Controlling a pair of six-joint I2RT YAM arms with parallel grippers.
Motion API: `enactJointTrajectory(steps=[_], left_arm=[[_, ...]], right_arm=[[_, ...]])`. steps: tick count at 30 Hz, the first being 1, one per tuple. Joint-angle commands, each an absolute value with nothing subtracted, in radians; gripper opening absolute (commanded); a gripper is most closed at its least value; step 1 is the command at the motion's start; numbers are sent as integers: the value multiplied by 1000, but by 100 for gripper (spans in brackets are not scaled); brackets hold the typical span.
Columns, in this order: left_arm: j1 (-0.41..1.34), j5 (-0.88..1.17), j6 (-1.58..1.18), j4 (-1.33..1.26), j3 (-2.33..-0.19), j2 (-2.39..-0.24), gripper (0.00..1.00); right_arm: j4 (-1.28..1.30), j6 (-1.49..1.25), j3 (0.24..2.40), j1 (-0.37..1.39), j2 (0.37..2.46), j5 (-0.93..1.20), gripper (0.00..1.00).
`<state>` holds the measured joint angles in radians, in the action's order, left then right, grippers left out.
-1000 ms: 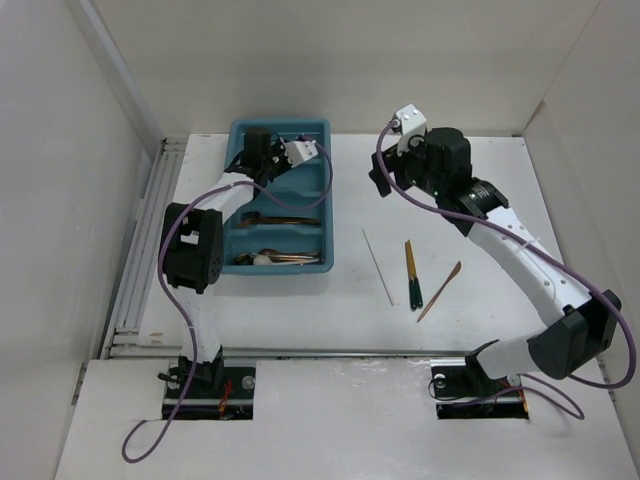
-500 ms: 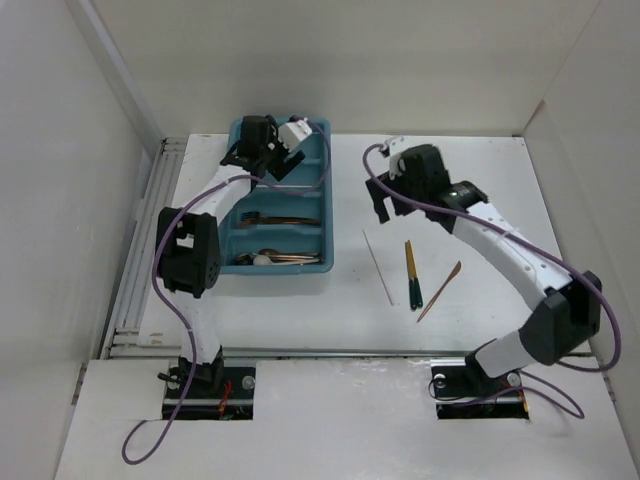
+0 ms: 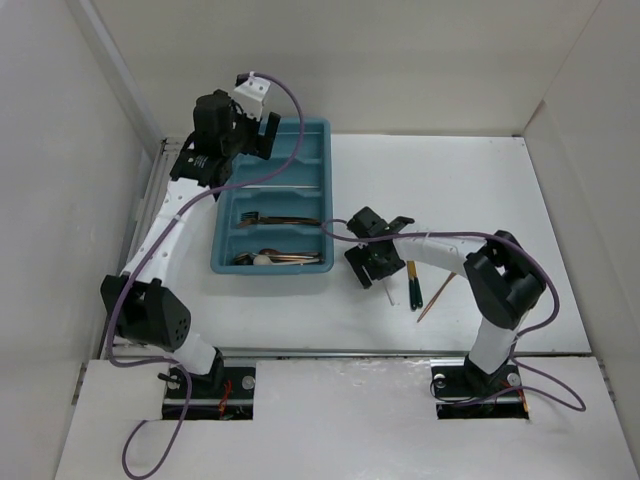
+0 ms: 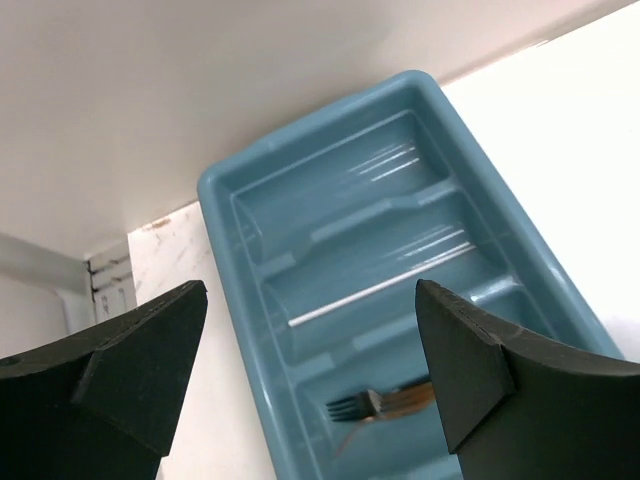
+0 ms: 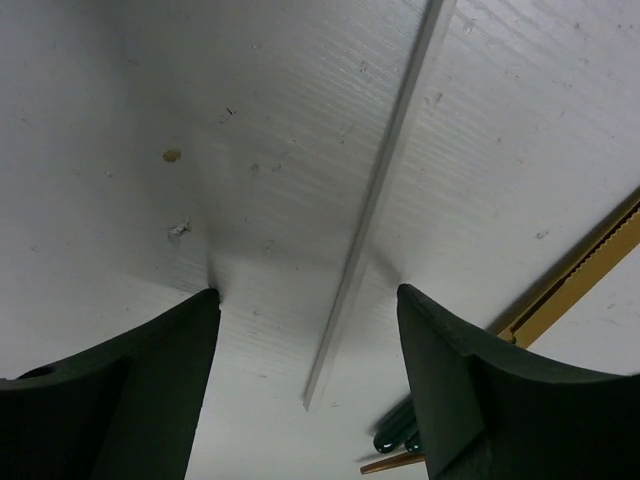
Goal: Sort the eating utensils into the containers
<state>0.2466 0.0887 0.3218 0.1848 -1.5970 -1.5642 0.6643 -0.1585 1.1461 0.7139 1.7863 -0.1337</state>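
The teal tray (image 3: 318,190) holds copper forks (image 3: 282,218) in a middle compartment and spoons (image 3: 272,259) in the nearest one. My left gripper (image 3: 250,133) hangs open and empty above the tray's far left corner. In the left wrist view a silver chopstick (image 4: 380,288) and a copper fork (image 4: 392,402) lie in the tray (image 4: 222,300). My right gripper (image 3: 371,262) is down on the table, open, its fingers (image 5: 140,390) either side of a second silver chopstick (image 5: 372,215) without touching it. Green-handled gold pieces (image 3: 412,284) and a copper utensil (image 3: 440,291) lie to its right.
White walls close in the table on the left, back and right. A metal rail (image 3: 135,280) runs along the left edge. Purple cables (image 3: 290,110) trail from both arms. The green handle ends (image 5: 398,436) lie close to my right finger.
My left gripper opened and rose up and left off the tray. The right arm swung forward and down to the table, its fingers now straddling the loose chopstick.
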Motion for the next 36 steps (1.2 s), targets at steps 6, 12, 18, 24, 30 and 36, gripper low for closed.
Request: enactJointTrajectory(steps=[6,12,18,24,30,36], left_arm=[[245,78,233,233,-1526,-1468,83],[245,29,233,233,-1538,-1450,83],[245,162,265,297,-1548,-1450,83],[265,591,260,374,-1487,-1440,82],[297,1073,86,152,-1407,-1440,87],[322,1169,-416,-413,-1303,-1420,88]], right_arm=[[578,-222,1074,710,1824,-161,65],[548,-259,1074,698,1934,-173,3],[537,-243,1083,664,1853,-228,0],[460,-134,1172,664,1473,-291,0],[255,-72,1250,684,1318,-207,0],[127,-38,1337,745,1318,-147,0]])
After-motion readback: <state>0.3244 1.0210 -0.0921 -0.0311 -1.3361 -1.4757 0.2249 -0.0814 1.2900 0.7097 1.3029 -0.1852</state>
